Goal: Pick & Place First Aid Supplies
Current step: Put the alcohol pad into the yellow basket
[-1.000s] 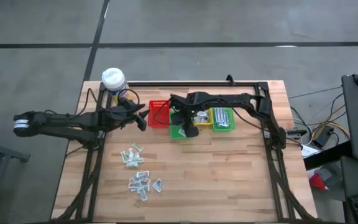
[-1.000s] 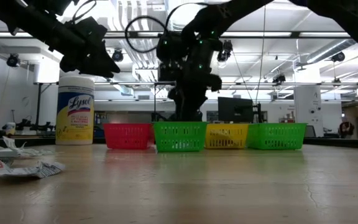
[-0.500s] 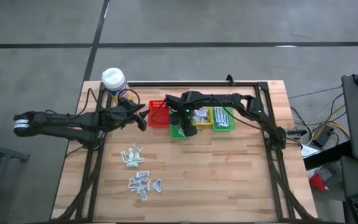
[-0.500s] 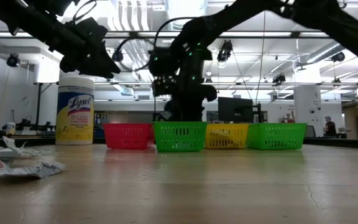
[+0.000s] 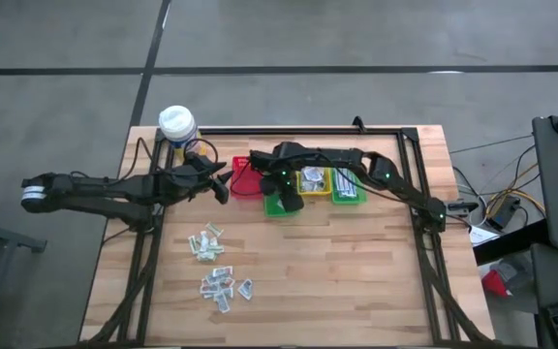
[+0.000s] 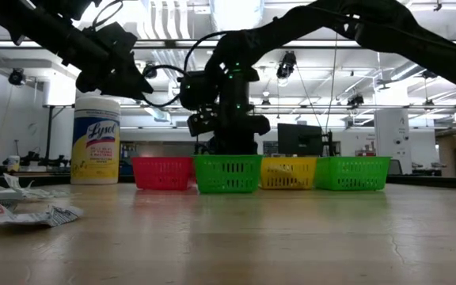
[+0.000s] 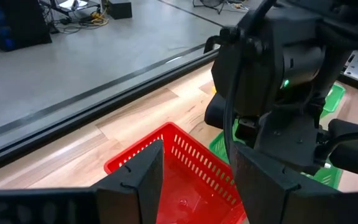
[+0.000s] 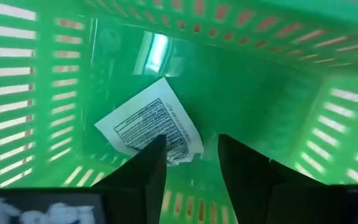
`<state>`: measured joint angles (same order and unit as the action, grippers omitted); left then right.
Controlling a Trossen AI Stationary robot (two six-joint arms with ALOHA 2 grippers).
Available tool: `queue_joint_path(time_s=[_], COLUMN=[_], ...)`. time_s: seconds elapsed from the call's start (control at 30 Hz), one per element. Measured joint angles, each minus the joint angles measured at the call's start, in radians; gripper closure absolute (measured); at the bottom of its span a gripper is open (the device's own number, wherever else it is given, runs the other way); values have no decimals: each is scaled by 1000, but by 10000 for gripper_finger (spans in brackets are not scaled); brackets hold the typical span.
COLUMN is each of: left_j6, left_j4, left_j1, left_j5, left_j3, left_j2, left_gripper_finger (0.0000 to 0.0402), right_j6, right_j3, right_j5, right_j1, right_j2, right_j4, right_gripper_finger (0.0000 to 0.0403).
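Right pincer hangs inside the green bin, jaws parted over a white printed packet lying loose on the bin floor, so this looks like the pick-up. Left pincer waits wide and empty above the red bin. Next call, I'd say: close on the packet in the green bin.

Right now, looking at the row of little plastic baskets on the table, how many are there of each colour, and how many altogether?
Red basket: 1
Green baskets: 2, one beside the red, under the right gripper, and one at the far end of the row
Yellow basket: 1
Total: 4 baskets
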<state>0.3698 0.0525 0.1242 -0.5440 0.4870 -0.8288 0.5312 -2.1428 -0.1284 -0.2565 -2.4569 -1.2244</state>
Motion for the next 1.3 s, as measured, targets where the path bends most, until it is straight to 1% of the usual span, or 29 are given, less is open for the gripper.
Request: queue_joint_path(time_s=[0.2,0.77,1.0,1.2,1.3], left_j6=[1,1,1,1,1], left_j4=[0,0,0,0,0], left_j1=[-1,0,0,0,0], left_j5=[-10,-26,-26,-26,-26], left_j3=[0,-1,-1,-1,-1], left_j2=[0,0,0,0,0], left_gripper_finger=[221,221,221,221,221], right_j6=[-1,-8,-14,-39,-42], right_j3=[20,22,22,-11,-50], right_j5=[0,0,0,3,36], right_j1=[1,0,1,1,1], right_j2=[0,0,0,0,0], right_j4=[-7,-3,-3,-29,-59], right_gripper_finger=[290,369,392,394,394])
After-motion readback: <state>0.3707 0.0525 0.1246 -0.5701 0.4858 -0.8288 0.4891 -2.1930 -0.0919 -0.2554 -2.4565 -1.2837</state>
